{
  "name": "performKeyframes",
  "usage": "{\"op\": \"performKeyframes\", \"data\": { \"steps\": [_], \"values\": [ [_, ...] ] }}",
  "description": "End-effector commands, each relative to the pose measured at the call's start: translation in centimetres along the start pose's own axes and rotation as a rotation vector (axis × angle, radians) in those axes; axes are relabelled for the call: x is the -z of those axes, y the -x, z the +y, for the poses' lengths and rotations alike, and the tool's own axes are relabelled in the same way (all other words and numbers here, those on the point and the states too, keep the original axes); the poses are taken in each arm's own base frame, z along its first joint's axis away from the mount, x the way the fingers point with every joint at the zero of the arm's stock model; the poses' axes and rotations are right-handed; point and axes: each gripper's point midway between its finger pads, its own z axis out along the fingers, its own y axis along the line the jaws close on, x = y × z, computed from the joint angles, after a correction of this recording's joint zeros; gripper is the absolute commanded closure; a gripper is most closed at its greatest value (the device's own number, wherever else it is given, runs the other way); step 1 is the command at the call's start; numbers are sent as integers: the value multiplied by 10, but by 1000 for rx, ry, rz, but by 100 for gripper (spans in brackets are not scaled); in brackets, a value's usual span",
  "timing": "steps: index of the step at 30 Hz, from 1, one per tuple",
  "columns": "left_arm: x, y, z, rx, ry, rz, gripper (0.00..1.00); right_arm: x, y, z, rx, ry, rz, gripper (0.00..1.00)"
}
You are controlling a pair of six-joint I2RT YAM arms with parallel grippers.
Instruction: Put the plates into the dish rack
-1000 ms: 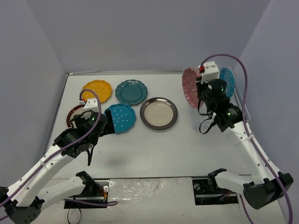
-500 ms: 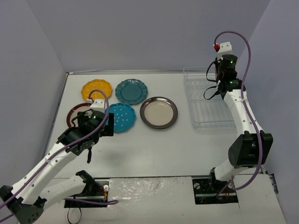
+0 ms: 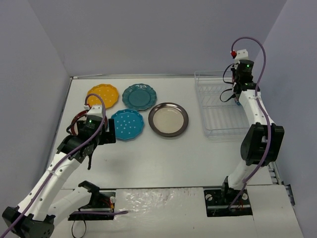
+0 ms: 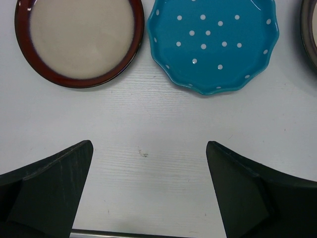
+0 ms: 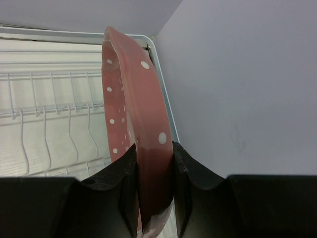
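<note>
My right gripper (image 5: pixel 154 153) is shut on a pink dotted plate (image 5: pixel 131 99). It holds the plate on edge over the right rim of the white wire dish rack (image 5: pixel 44 114). In the top view the right gripper (image 3: pixel 238 93) is at the rack's (image 3: pixel 220 106) far right side and the arm hides the pink plate. My left gripper (image 4: pixel 149 148) is open and empty above bare table. It is just short of a maroon-rimmed cream plate (image 4: pixel 79 39) and a blue dotted plate (image 4: pixel 213 44). In the top view the left gripper (image 3: pixel 99 133) sits between those two plates.
On the table lie a yellow plate (image 3: pixel 103 95), a teal plate (image 3: pixel 139 96), the blue dotted plate (image 3: pixel 127 124), a brown-rimmed cream plate (image 3: pixel 168 119) and the partly hidden maroon-rimmed plate (image 3: pixel 77 121). Grey walls close in on three sides, near the rack's right edge.
My right arm has swung with the pink plate from the rack's left side to its far right rim. My left gripper has shifted a little left and back, off the blue dotted plate.
</note>
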Motion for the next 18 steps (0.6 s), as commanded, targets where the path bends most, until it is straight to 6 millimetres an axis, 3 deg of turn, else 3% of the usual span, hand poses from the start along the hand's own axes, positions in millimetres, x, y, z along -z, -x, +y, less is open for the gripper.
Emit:
{"op": "performKeyframes", "data": {
  "steps": [1,12,18],
  "values": [
    [4,21,-7,17,-41,-64,3,24,89,-57,-92,-159,-301,100],
    [2,19,-4,23,-36,-56,3,35,83,-79,-53,-284,-318,100],
    [2,19,-4,25,-36,-55,3,34,84,-71,-58,-241,-329,100]
  ]
}}
